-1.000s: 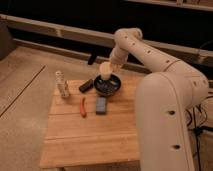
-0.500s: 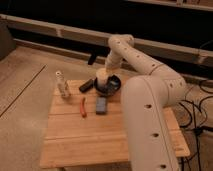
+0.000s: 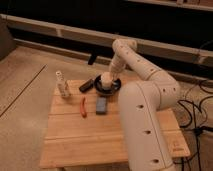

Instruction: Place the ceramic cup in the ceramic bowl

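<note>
The cream-white ceramic cup sits inside the dark ceramic bowl at the far middle of the wooden table. My gripper is right over the cup, at the end of the white arm reaching down from the right. The arm's wrist leaves the bowl's right side mostly visible.
A slim white bottle stands at the table's far left. A small black rectangular object lies left of the bowl. An orange-red stick and a flat blue block lie in front of it. The robot's white body covers the table's right part.
The cup has come down from just above the bowl into it, with the gripper following it down. The arm has swung closer across the view.
</note>
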Robot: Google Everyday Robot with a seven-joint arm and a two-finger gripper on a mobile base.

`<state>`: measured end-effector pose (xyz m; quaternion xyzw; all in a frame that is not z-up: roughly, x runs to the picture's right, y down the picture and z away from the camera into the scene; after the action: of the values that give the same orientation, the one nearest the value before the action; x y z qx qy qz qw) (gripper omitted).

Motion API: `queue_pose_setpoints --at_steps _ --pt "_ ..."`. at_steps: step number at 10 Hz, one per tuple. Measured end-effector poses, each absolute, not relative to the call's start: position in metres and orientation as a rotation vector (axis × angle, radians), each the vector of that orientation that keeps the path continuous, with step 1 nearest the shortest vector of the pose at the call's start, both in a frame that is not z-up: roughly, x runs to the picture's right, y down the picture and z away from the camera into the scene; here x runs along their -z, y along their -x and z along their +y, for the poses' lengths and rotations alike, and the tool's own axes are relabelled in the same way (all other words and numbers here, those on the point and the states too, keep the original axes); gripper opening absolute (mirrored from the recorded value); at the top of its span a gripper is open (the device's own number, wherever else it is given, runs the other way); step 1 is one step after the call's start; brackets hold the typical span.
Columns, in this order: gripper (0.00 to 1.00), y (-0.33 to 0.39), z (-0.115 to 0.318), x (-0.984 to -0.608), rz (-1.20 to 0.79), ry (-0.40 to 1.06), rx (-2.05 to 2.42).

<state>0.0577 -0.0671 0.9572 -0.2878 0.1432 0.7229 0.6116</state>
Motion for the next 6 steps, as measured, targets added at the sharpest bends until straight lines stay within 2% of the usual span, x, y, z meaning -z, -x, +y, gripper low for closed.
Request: queue_pose_setpoints --at_steps 3,4,6 --pt "0.49 -0.0519 -0.0616 -0.9609 0.332 0.694 -1.638" --pt "0.65 -0.0549 -0.0605 -0.9615 0.339 0.698 -1.634" --pt "0.79 -0.0529 -0.0615 -0.9625 0.341 0.7 -1.626"
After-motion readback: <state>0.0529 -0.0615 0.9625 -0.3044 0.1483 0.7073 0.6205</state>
